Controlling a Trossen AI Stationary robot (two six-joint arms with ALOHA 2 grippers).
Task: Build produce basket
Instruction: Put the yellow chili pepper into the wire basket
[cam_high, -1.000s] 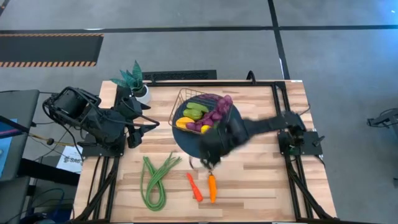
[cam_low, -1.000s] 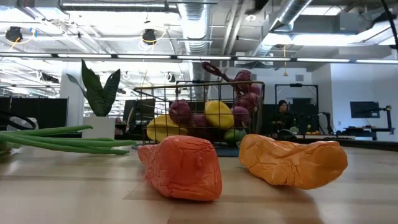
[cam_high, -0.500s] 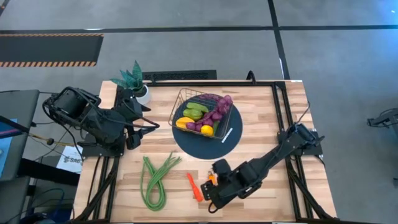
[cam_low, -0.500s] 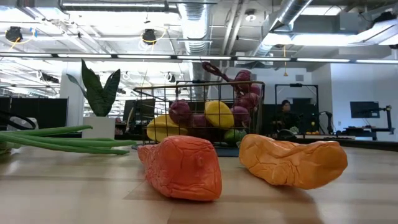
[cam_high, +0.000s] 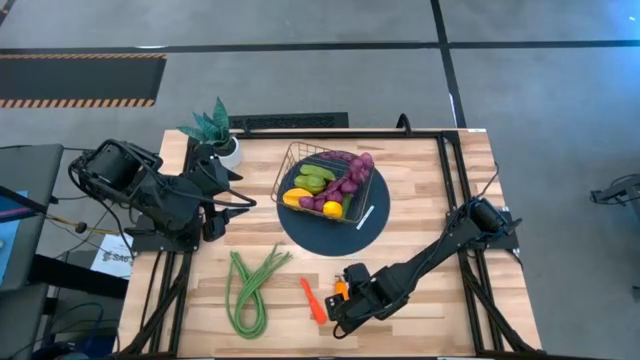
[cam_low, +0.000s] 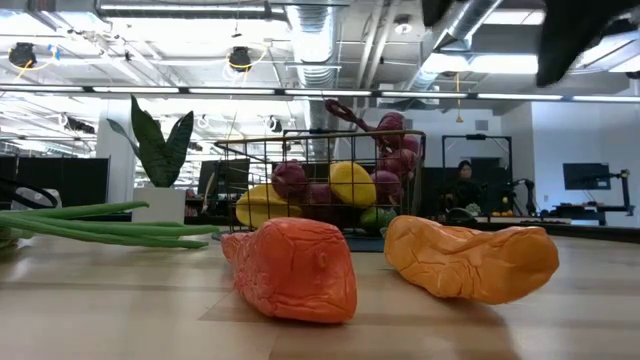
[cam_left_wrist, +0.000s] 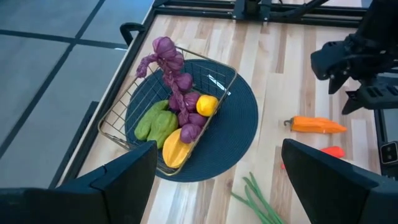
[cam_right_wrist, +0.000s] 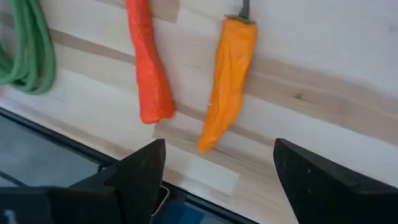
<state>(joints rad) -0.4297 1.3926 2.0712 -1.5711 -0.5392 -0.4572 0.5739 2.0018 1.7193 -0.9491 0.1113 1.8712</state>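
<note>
The wire basket (cam_high: 328, 183) stands on a dark blue round mat (cam_high: 300, 228) and holds a braid of purple onions (cam_left_wrist: 177, 84), a lemon (cam_left_wrist: 206, 104), green fruits (cam_left_wrist: 155, 122) and an orange-yellow piece. The long green beans (cam_high: 250, 290), the red pepper (cam_right_wrist: 148, 62) and the orange pepper (cam_right_wrist: 227, 78) lie flat on the table near its near edge. My right gripper (cam_high: 343, 308) hangs open above the two peppers, partly covering the orange one in the high view, touching nothing. My left gripper (cam_high: 240, 190) waits open at the table's left side, facing the basket.
A spiky green plant in a white pot (cam_high: 222, 135) stands at the far left corner. A small white strip (cam_high: 365, 215) lies on the mat's right part. The table's near edge (cam_right_wrist: 186, 186) runs close below the peppers. Bare wood shows right of the peppers.
My right gripper has swung from above the mat beside the basket toward the table's near edge and now hangs over the two peppers. Its arm has come into the top of the low view. The produce and basket have stayed in place.
</note>
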